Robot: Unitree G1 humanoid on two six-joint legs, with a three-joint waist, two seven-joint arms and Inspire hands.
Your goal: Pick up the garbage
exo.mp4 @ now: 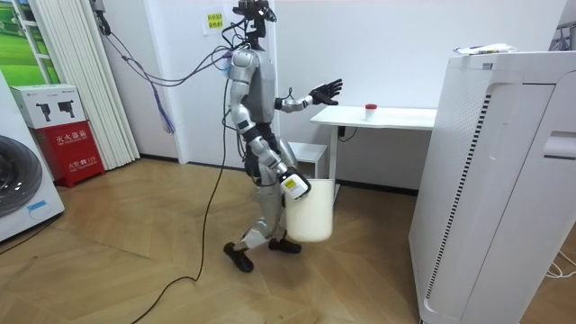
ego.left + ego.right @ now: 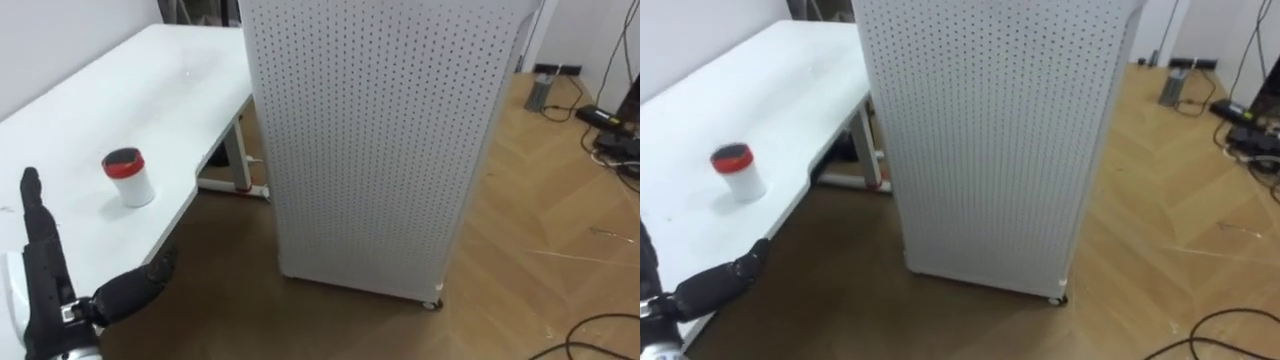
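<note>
Left hand (image 2: pixel 45 275) outstretched near red-lidded cup (image 2: pixel 129 177); right hand (image 1: pixel 291 184) holds bucket (image 1: pixel 309 218).

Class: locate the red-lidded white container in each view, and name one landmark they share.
Left eye view: the red-lidded container stands lower left on the white table.
Right eye view: container far left, same table.
Room view: container right of centre, on the tabletop.
Shared landmark: the tall white perforated cabinet.

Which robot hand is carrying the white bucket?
Its right hand, low by its leg, carries the bucket; the left hand is raised, open, by the table.
</note>
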